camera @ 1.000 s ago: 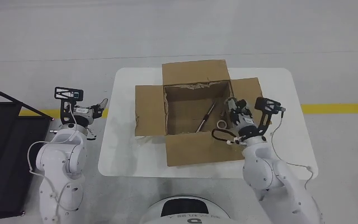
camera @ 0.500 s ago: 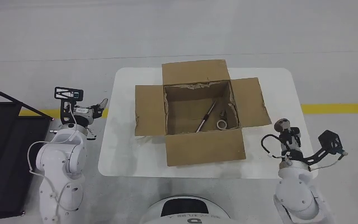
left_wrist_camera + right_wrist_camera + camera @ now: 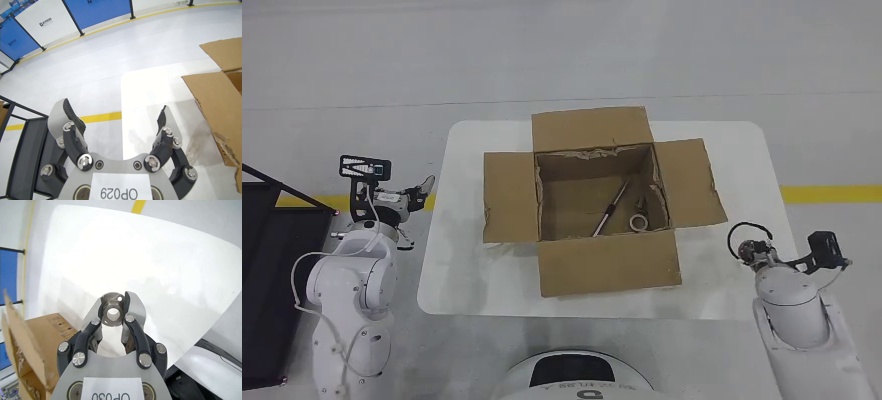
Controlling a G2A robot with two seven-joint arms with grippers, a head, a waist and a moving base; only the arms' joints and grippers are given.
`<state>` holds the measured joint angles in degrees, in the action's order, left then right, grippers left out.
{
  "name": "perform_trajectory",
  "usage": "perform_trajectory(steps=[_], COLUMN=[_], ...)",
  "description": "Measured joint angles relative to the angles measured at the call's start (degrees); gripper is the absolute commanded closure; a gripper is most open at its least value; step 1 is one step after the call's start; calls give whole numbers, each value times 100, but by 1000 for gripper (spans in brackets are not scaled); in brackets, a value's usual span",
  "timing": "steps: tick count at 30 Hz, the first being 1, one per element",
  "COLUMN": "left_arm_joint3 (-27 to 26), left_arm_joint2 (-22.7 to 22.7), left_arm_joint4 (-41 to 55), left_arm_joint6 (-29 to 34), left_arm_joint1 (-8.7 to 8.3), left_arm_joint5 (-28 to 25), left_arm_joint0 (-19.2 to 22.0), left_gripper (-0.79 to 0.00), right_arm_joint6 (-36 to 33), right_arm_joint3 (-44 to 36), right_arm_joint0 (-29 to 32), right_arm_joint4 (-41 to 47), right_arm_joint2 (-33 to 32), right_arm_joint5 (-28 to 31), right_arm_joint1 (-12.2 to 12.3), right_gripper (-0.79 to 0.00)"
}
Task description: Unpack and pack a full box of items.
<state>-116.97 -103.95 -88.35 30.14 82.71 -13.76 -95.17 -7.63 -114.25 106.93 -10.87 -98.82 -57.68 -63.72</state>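
**Unpacking in progress: one piece out, two showing inside**

Item in hand: the right jaws are pinching a metal flanged bushing across its collar. You are holding it above bare bench, near the robot-side right corner, just clear of the box and its right flap. It is not yet set down.

Items in the box: a slim rod-like tool is lying slantwise on the box floor. A small tape ring is sitting just beside it, toward the right wall. Both are waiting to come out.

Left jaws: spread wide and gripping nothing, hanging off the bench's left edge, well apart from the box.

Standing, as a judgement: you are working through the unpacking half. The bushing is needing a place on the bench, two pieces are remaining inside, and the whole repacking is lying ahead.

Change: a second ago the right arm was reaching into the box at its right wall. It is now standing withdrawn over the near right part of the bench. Rod, ring, box and left arm are keeping their places.
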Motion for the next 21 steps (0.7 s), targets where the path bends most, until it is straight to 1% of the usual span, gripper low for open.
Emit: perform_trajectory(steps=[2,6,12,21], left_arm_joint3=[0,0,0,0], left_arm_joint2=[0,0,0,0], left_arm_joint4=[0,0,0,0], left_arm_joint6=[0,0,0,0], left_arm_joint1=[0,0,0,0], left_arm_joint5=[0,0,0,0], left_arm_joint0=[0,0,0,0], left_gripper=[-785,-785,-785,-785], right_arm_joint6=[-219,-442,-790,-833], right_arm_joint3=[319,755,1733,1795], right_arm_joint0=[-283,-593,-1241,-1290], right_arm_joint4=[-197,-494,-965,-989], right_arm_joint2=[103,167,247,253], right_arm_joint5=[-49,-31,-32,-32], right_arm_joint1=[31,45,-15,-19], right_gripper=[0,0,0,0])
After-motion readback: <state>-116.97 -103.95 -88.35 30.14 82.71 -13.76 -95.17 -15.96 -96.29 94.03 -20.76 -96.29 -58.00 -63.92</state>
